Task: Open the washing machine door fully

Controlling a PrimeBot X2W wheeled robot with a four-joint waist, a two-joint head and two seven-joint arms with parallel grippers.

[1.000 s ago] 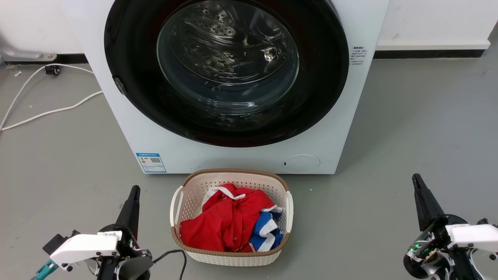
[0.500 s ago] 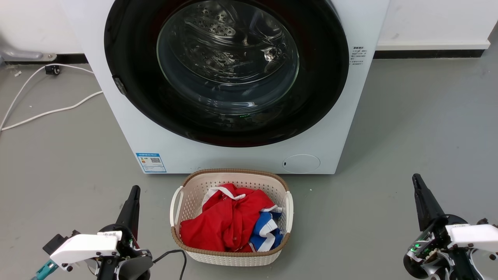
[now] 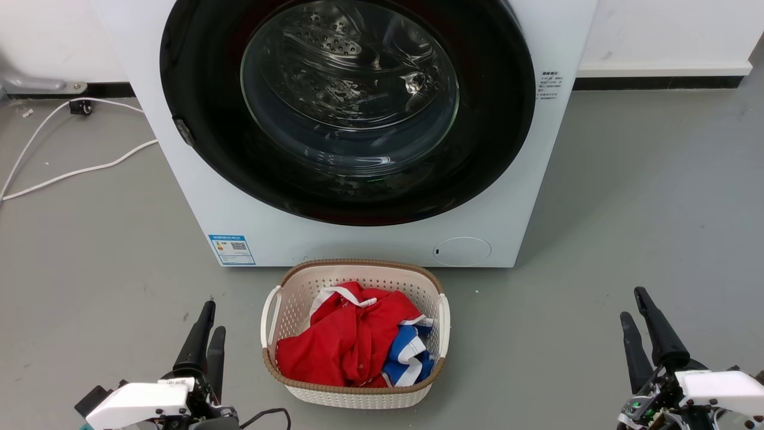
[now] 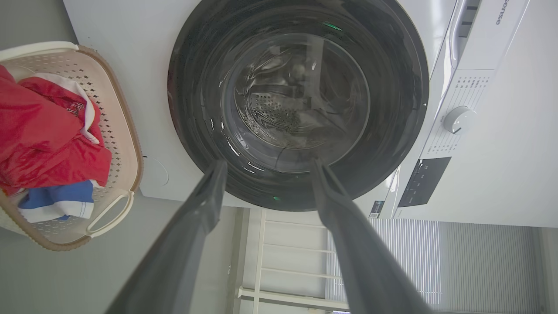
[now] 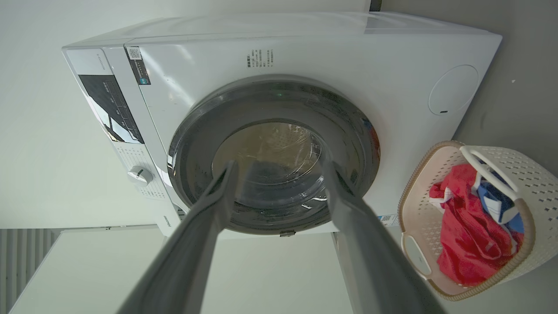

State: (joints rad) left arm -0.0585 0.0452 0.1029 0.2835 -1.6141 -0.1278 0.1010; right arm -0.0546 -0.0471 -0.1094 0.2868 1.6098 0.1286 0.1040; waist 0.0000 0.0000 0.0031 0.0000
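The washing machine point(image 3: 370, 239) stands white and boxy straight ahead on the grey floor. Its door point(image 3: 349, 89), a glossy black disc with a clear glass bowl, lies flush against the front, and the steel drum shows through the glass. My left gripper point(image 3: 213, 318) hovers low at the lower left, open and holding nothing, well short of the machine. My right gripper point(image 3: 632, 303) is at the lower right, also open and holding nothing. In the left wrist view the door point(image 4: 301, 100) lies beyond my left gripper point(image 4: 268, 165). In the right wrist view the door point(image 5: 272, 155) lies beyond my right gripper point(image 5: 279, 165).
A cream laundry basket point(image 3: 358, 263) with red and blue clothes sits on the floor against the machine's front, between my two arms. A white cable point(image 3: 71, 173) curls over the floor at the left. A small latch point(image 3: 184, 131) sits on the door's left edge.
Both grippers have dropped lower in the head view and opened, so each now shows two spread fingers instead of one. The door and basket have not moved.
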